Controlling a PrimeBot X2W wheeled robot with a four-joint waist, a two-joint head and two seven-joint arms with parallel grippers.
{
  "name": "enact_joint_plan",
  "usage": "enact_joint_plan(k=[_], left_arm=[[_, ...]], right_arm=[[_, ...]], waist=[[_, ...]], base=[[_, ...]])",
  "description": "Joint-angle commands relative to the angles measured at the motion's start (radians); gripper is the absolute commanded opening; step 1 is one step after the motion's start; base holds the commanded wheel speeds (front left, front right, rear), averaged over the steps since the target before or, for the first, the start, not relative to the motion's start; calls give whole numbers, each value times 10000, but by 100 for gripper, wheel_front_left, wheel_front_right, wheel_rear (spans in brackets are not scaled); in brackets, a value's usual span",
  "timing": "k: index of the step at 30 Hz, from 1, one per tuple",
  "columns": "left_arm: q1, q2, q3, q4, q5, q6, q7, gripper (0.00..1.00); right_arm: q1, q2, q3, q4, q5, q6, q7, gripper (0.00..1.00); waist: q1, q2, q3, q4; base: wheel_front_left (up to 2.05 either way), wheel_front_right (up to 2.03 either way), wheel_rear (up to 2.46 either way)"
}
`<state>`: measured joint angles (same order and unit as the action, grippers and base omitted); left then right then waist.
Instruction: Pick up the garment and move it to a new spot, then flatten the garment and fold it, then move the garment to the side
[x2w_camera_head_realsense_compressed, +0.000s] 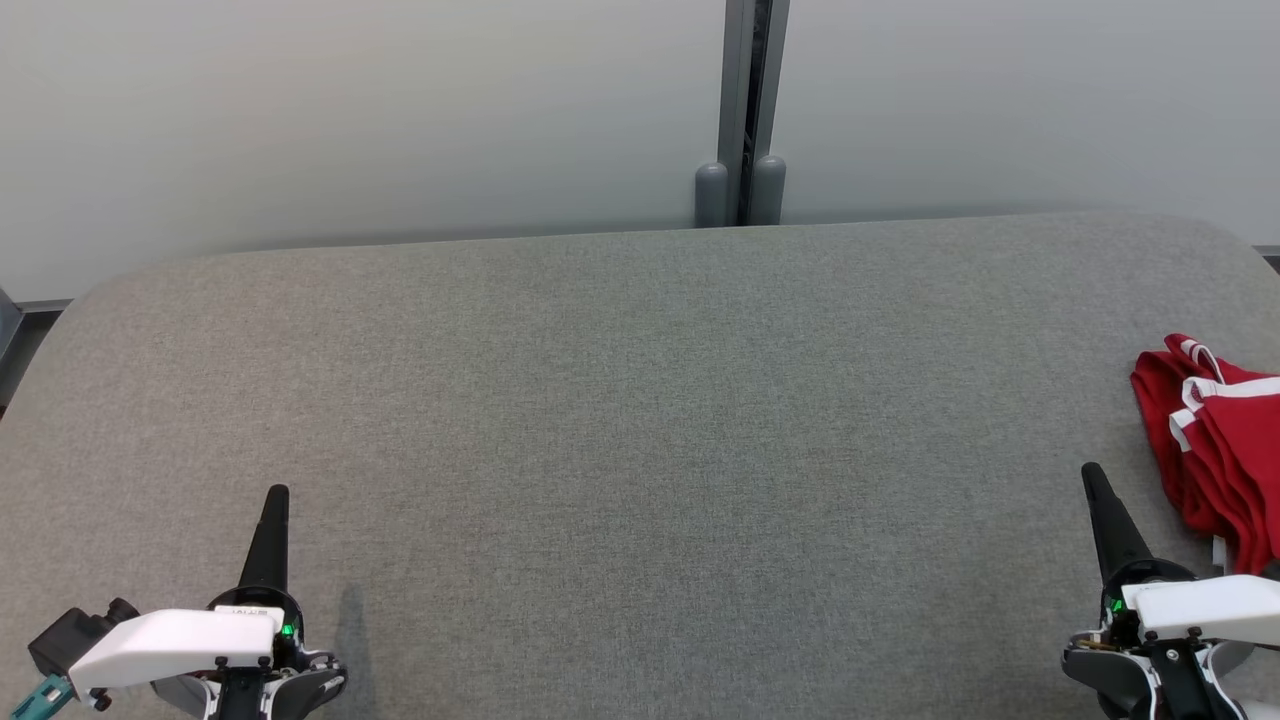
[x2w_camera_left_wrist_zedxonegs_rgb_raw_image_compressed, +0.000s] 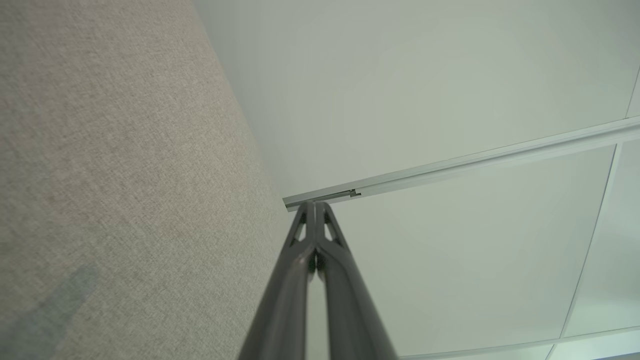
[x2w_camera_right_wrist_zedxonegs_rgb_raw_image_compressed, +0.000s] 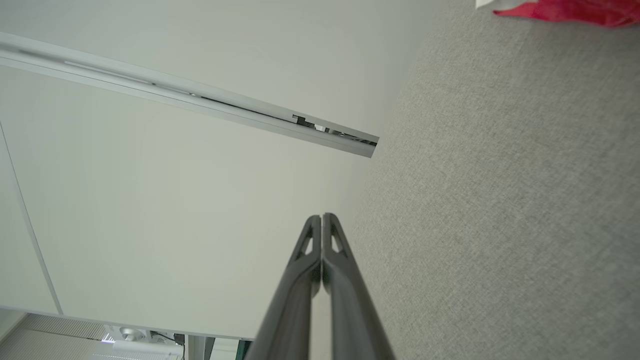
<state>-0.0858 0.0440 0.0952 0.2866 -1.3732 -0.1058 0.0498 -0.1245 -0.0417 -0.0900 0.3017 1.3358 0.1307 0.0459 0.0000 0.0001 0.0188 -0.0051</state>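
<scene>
Garment (x2w_camera_head_realsense_compressed: 1215, 450), red with white trim, folded at right edge of grey surface (x2w_camera_head_realsense_compressed: 640, 450) in head view, left claw (x2w_camera_head_realsense_compressed: 277, 492) near-left, right claw (x2w_camera_head_realsense_compressed: 1091, 470) near-right just beside it; left wrist view: claw (x2w_camera_left_wrist_zedxonegs_rgb_raw_image_compressed: 315, 205) pressed together, empty; right wrist view: claw (x2w_camera_right_wrist_zedxonegs_rgb_raw_image_compressed: 322, 217) same, garment (x2w_camera_right_wrist_zedxonegs_rgb_raw_image_compressed: 565, 11) at top edge.

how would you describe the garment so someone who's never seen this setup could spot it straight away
A wide grey fabric-covered surface spreads out before the robot. Near its right side, close beside the right gripper, lies the garment. It is a folded stack of bright red cloth with white trim, the one colourful thing on the grey.
</scene>
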Motion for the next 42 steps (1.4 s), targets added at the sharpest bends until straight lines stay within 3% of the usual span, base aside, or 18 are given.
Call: enact_joint_plan(k=[1, 35, 42], left_arm=[[-209, 65, 56, -102, -147, -71, 31, 0], [-302, 90, 212, -449, -2446, -288, 672, 0], [-295, 89, 209, -435, -2405, -276, 674, 0]], right_arm=[[31, -97, -44, -125, 200, 1, 90, 0], [210, -128, -261, -615, 2841, 0, 718, 0], [208, -128, -258, -609, 2782, 0, 719, 0]], waist=[[0, -1, -3, 1], [0, -1, -157, 51], [0, -1, -157, 51]], base=[[0, 0, 0], [0, 0, 0], [0, 0, 0]])
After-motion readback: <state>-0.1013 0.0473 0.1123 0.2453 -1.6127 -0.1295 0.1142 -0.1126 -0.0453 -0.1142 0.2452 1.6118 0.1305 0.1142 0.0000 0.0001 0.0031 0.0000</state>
